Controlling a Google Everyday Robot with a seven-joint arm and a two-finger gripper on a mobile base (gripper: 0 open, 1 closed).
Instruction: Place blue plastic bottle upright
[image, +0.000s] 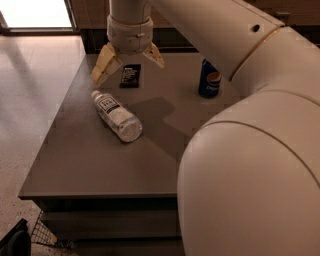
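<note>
The clear plastic bottle (116, 115) with a white cap and a white-and-dark label lies on its side on the grey table (90, 165), cap toward the far left. My gripper (127, 66) hangs above the far part of the table, behind the bottle, over the black packet. It is open, its two cream fingers (103, 67) spread wide, and it holds nothing.
A flat black packet (130, 75) lies on the table under the gripper. A blue Pepsi can (209, 79) stands upright at the far right. My large white arm (250, 150) fills the right foreground and hides the table's right side. Tiled floor lies to the left.
</note>
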